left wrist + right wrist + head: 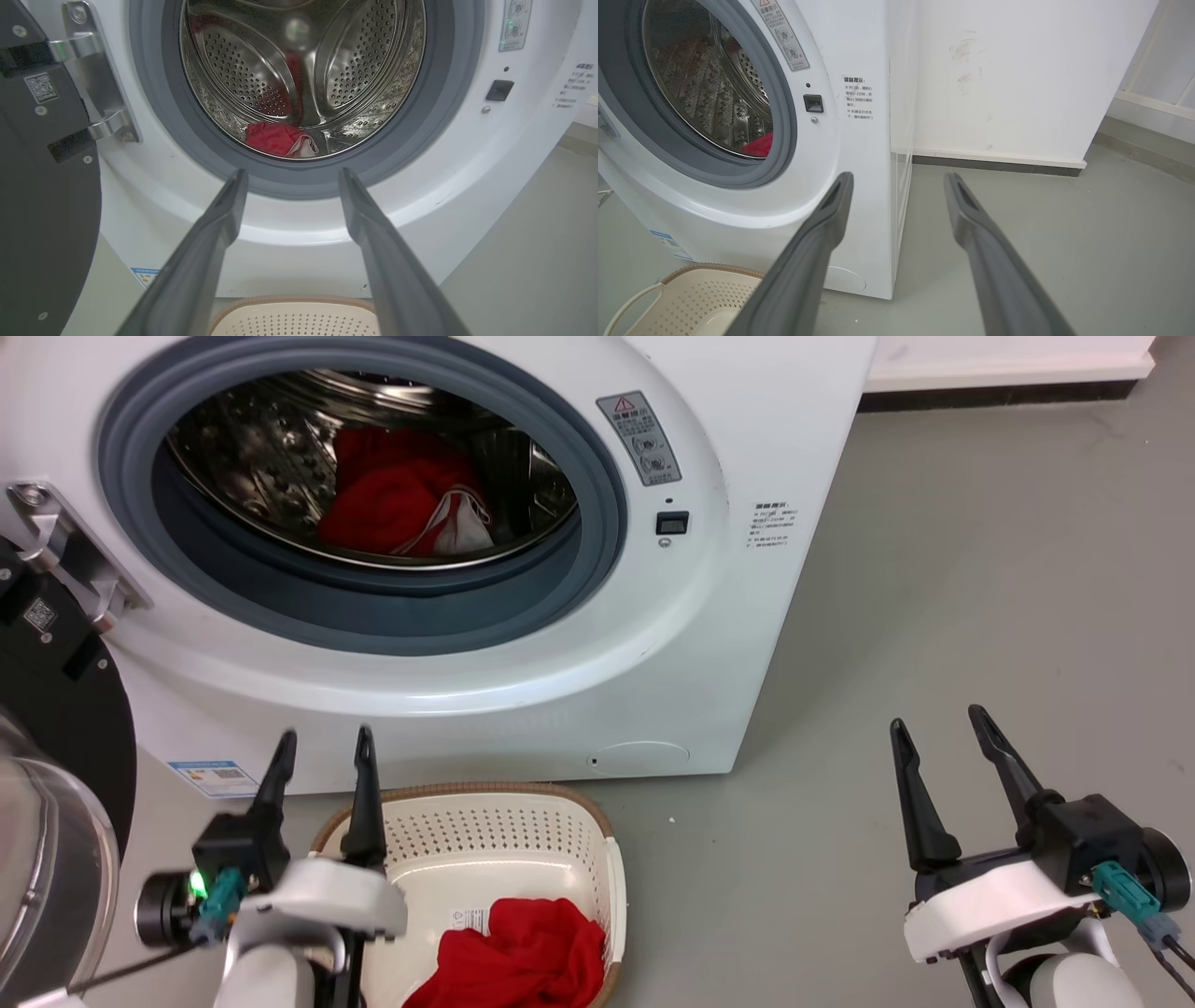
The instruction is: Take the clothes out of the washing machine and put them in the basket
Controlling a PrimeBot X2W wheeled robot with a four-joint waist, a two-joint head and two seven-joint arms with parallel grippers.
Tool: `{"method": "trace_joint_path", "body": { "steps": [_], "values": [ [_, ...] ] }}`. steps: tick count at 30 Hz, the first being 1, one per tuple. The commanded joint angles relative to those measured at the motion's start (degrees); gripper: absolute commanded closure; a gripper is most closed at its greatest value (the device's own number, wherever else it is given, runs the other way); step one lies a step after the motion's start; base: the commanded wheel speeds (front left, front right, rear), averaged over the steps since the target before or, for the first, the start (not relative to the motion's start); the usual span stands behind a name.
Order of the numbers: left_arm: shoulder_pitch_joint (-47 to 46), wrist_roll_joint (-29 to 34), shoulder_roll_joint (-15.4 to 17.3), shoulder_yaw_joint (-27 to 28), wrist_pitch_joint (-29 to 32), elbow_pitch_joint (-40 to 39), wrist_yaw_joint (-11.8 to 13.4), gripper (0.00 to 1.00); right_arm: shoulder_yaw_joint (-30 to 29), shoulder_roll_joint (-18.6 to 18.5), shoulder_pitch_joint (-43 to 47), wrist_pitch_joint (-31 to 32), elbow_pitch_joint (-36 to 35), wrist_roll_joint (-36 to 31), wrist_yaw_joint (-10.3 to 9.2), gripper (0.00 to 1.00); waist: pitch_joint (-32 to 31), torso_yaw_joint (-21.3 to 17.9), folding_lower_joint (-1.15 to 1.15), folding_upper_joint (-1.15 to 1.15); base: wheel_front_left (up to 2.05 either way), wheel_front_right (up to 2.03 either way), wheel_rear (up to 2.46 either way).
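The washing machine [728, 616] stood on the grey floor [980, 569] with its door [56, 737] swung right aside to the robot's left, so the round opening and the steel drum [252, 457] were free to reach into. The basket [485, 835] sat on the floor just in front of the machine, near its foot. One red garment [523, 957] lay crumpled in the basket's near right part, beside the paper label, so part of the job looked done. The rest was not: a bundle of clothes [387, 495] lay low in the drum, red with a white piece [462, 530] showing on its right side (the left wrist view gave the same heap at the bottom of the drum, small and just behind the grey rim). How many garments made up that bundle could not be told. The left claw [326, 735] hung above the basket's left side, its fingers pointing toward the opening, fully open and holding nothing. The right claw [937, 719] was well off to the right over bare floor, likewise parted and empty. By my reckoning the task stood somewhere near its middle, with one piece delivered and no grasp begun on the remainder. What was left was to reach through the opening, take hold of the bundle, bring it out over the rim and drop it into the basket, perhaps more than once if the heap came apart.
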Motion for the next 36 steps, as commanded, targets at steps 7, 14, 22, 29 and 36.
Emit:
{"method": "trace_joint_path", "body": {
  "steps": [7, 14, 22, 29, 36],
  "values": [
    [-8.69, 0.44, 1.55, 0.14, -0.15, 1.04, -0.72, 0.0, 1.18, -0.01, -2.1, -0.63, -0.44, 1.22, -0.04, 0.0, 4.21, -2.8, 0.01, 0.0, 0.0, 0.0, 0.0],
    [-18.55, 0.54, 6.57, 1.72, -0.04, 6.58, -0.88, 0.0, 1.82, 0.0, -4.52, -2.4, 0.77, 2.68, -0.04, 0.0, 9.9, -8.27, 0.01, 0.0, 0.0, 0.0, 0.0],
    [-30.81, 1.13, 13.82, 2.39, 3.55, 13.44, -1.43, 0.0, 3.18, 0.02, -7.26, -5.02, 2.74, 5.39, -0.04, 0.0, 17.07, -13.68, 0.01, 0.0, 0.0, 0.0, 0.0],
    [-40.39, 1.73, 19.56, 1.88, 7.93, 18.24, -2.05, 0.0, 5.2, 0.02, -9.59, -6.36, 3.98, 7.65, -0.04, 0.0, 22.18, -16.87, 0.01, 0.0, 0.0, 0.0, 0.0],
    [-50.49, 2.43, 26.82, 1.06, 12.99, 23.85, -2.78, 0.0, 8.16, 0.03, -11.97, -6.93, 5.2, 10.26, -0.04, 0.0, 27.64, -20.71, 0.01, 0.0, 0.0, 0.0, 0.0]
  ]
}}
